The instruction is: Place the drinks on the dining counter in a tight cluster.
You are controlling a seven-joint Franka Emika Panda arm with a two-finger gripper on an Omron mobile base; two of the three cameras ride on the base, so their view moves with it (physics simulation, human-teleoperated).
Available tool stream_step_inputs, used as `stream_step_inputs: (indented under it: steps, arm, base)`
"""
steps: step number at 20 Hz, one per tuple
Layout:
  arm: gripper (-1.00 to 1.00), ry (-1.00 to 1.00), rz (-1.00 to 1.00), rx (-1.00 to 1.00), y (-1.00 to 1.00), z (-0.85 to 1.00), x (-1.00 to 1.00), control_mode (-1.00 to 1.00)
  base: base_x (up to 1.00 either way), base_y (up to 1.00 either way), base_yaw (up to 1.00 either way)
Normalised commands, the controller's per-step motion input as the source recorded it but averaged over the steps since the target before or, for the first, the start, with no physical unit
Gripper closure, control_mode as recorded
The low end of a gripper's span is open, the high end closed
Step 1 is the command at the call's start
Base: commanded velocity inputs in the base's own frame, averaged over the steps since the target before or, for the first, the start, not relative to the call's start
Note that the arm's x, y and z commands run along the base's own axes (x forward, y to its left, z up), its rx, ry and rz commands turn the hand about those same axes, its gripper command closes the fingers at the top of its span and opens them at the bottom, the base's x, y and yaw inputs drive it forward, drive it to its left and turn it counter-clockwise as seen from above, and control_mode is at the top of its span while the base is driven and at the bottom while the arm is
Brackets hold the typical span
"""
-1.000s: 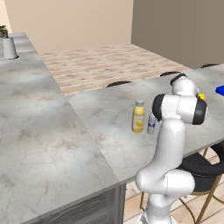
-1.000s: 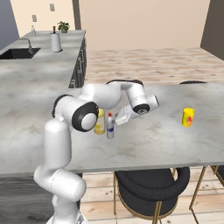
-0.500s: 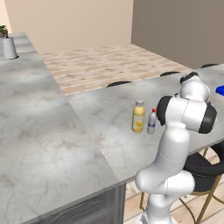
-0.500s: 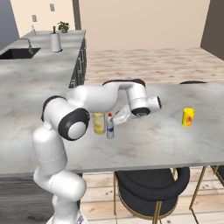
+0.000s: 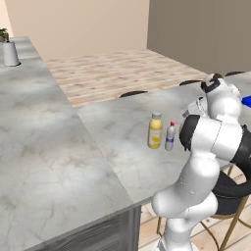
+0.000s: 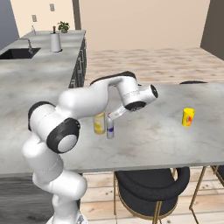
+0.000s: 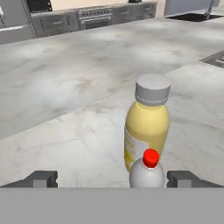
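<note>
Two drinks stand side by side on the dining counter (image 6: 153,131): a wider yellow bottle (image 6: 99,123) with a pale cap and a slim silver-grey bottle (image 6: 110,127) with a red cap. They almost touch. In the left base view the yellow bottle (image 5: 155,130) is left of the silver one (image 5: 170,137). My gripper (image 6: 113,117) hovers low just behind the silver bottle, open. In the hand view the silver bottle (image 7: 148,173) stands between the spread fingertips (image 7: 186,178), nearer the right one and untouched, with the yellow bottle (image 7: 146,127) right behind it. The brown-and-white drink is out of view.
A small yellow can (image 6: 188,117) stands alone far right on the slab. A blue object (image 5: 246,101) sits at its right edge. Dark stools (image 6: 148,183) are tucked under the counter. The cabinet counter (image 5: 39,147) lies to the left; a sink (image 6: 13,52), white jug (image 6: 55,42) and plant (image 6: 63,27) are beyond.
The arm's elbow and upper links have swung over while the hand stayed by the two bottles. Neither bottle has moved. The jaws stay wide.
</note>
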Motion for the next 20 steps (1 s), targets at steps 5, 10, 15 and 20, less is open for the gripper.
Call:
stream_step_inputs:
  steps: [5,10,15,20]
  arm:
    - [-1.00,0.30,-0.21,-0.32,0.00,0.22,-0.21,-1.00]
    - [-1.00,0.26,-0.41,-0.21,-0.06,0.35,-0.31,-1.00]
    - [-1.00,0.16,-0.54,-0.04,-0.11,0.23,-0.45,-1.00]
    - [-1.00,0.10,-0.62,0.00,-0.10,0.18,-0.59,-1.00]
  base:
    - [0.00,0.00,0.00]
    - [0.00,0.00,0.00]
    - [0.00,0.00,0.00]
    - [0.00,0.00,0.00]
